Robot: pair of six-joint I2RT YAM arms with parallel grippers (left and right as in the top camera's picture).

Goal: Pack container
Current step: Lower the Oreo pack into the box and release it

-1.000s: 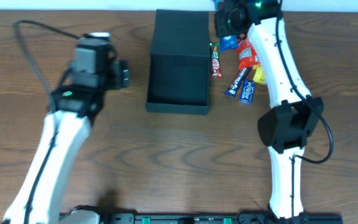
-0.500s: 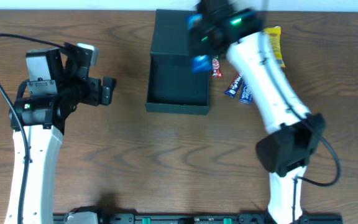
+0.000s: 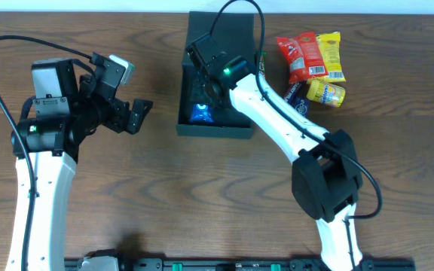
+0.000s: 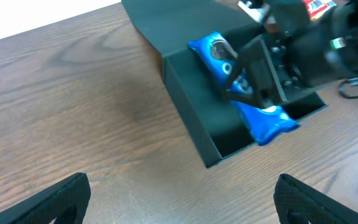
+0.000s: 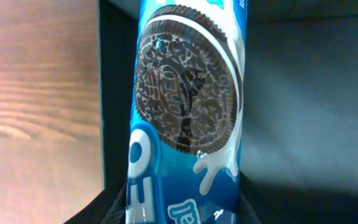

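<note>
gripping a blue oreo packet [image 4: 244,93] across its middle, the right fingers [image 4: 263,70] were narrowed on it, and the packet hung slantwise under them over the open inside of the black container [image 3: 213,129]. the container sat on the desk [image 3: 202,196] directly below those fingers, its flap lid lying back beyond them. the left fingers [image 4: 61,198] stood spread wide above the desk, the container off to their right. a red packet [image 3: 298,56] and yellow packets [image 3: 328,60] lay well right of the right fingers.

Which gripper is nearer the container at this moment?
Right. The right gripper holds an Oreo packet directly over the container opening. The left gripper is open, well off to the container's left, apart from it.
</note>
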